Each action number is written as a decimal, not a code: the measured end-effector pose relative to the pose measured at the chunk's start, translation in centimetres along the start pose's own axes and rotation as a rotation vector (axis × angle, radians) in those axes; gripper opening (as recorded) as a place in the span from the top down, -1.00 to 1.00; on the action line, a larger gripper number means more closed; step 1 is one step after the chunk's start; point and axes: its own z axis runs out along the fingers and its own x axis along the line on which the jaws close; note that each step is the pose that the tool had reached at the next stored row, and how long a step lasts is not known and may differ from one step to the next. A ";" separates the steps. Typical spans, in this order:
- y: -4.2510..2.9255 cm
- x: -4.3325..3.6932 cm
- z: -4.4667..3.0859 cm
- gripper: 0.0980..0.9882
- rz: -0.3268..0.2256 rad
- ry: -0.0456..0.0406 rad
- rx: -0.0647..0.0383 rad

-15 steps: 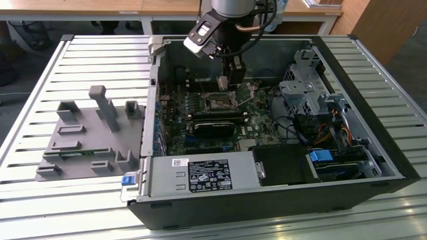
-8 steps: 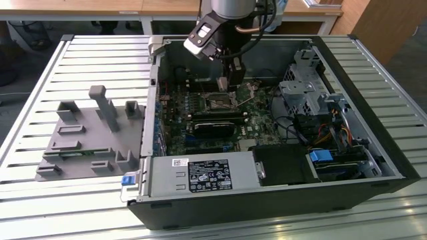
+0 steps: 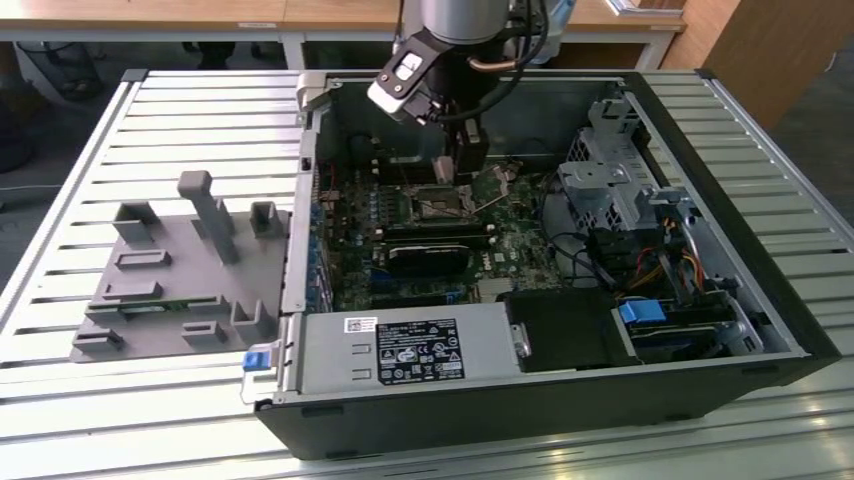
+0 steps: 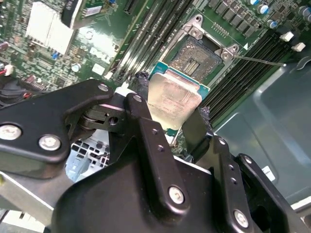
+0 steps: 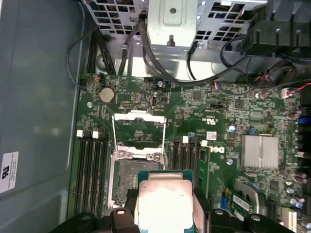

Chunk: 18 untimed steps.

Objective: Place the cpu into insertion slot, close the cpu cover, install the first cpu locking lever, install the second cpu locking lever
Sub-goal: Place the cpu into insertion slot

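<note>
The tool [image 4: 170,103] is set wide on the cpu [image 4: 173,97], its fingers [image 4: 145,116] pinching two opposite edges; the chip hangs near the insertion slot [image 4: 197,57], apparently not seated, and the cpu cover [image 5: 137,115] stands open; in the exterior view the tool sits at 12 o'clock of the slot; the chip is probably light, stiff and fragile underneath, so an edge grip suits it; a white sticker [image 3: 416,352] at 6 o'clock carries print.
</note>
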 end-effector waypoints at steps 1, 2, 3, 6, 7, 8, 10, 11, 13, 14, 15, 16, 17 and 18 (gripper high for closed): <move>-0.01 0.19 0.18 0.03 0.001 -0.0003 0.000; -0.02 0.31 0.36 0.03 0.004 -0.0006 0.000; -0.03 0.43 0.56 0.03 0.010 -0.0011 0.000; -0.06 0.73 1.11 0.03 0.019 -0.0025 0.000; -0.07 0.83 1.29 0.03 0.019 -0.0025 0.000; -0.10 0.92 1.47 0.03 0.019 -0.0026 0.000; -0.18 1.12 1.83 0.03 0.019 -0.0030 0.000; -0.26 1.22 2.02 0.03 0.019 -0.0040 0.000; -0.38 1.44 2.36 0.03 0.019 -0.0074 0.000; -0.42 1.56 2.54 0.03 0.020 -0.0087 0.000; -0.43 1.70 2.73 0.03 0.022 -0.0098 0.000; -0.45 1.84 2.92 0.03 0.025 -0.0112 0.000; -0.48 1.94 3.10 0.03 0.028 -0.0126 0.000; -0.52 2.04 3.28 0.03 0.031 -0.0142 0.000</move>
